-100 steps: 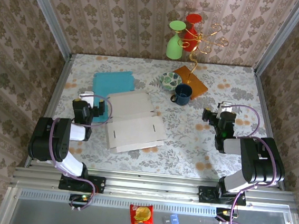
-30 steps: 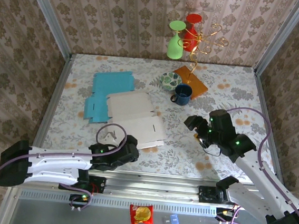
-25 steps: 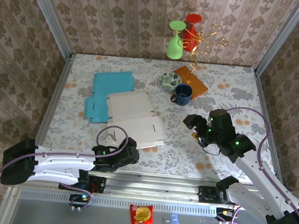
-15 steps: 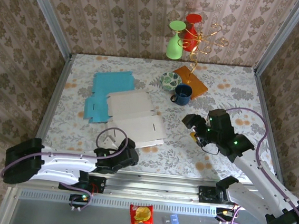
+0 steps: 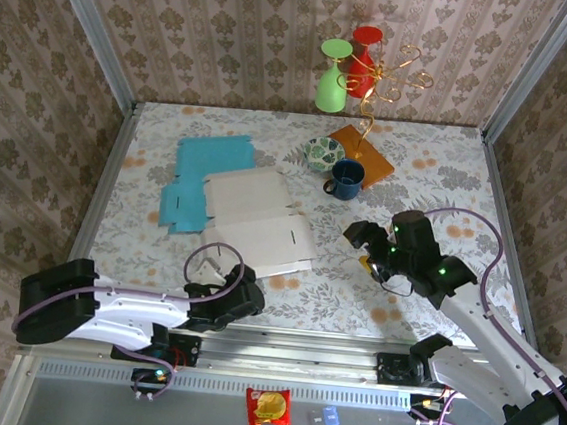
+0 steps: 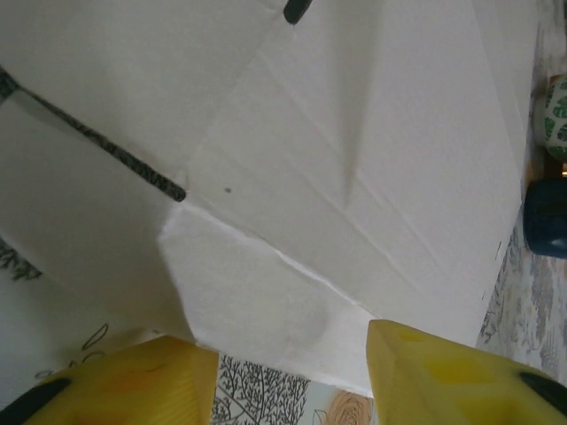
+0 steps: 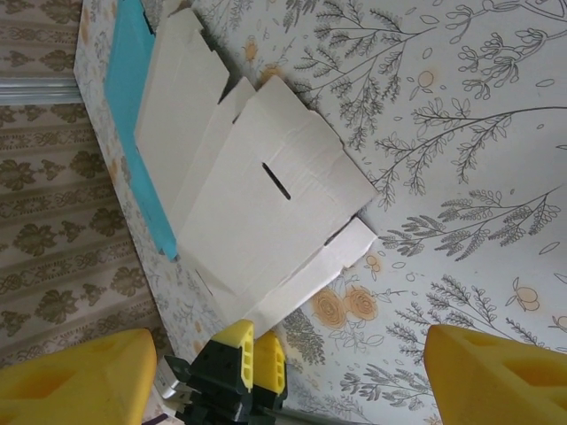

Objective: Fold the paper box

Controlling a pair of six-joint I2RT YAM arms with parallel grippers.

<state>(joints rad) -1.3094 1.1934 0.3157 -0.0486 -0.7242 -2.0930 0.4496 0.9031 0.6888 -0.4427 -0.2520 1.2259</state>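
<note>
Seating a grip on the near flap (image 6: pixel 266 305) of the flat white box (image 5: pixel 254 225), which lies unfolded on the table (image 5: pixel 418 175) beside a blue sheet (image 5: pixel 202 170): the left gripper (image 6: pixel 288 381) is partly open at the flap's edge with nothing pinched, and the right gripper (image 5: pixel 361 246) hangs wide open and empty to the box's right. A clean fold probably requires the left jaws to reach further over the edge, close on that single layer and lift along the scored crease. The right gripper could meanwhile pin the main panel so the box does not slide.
</note>
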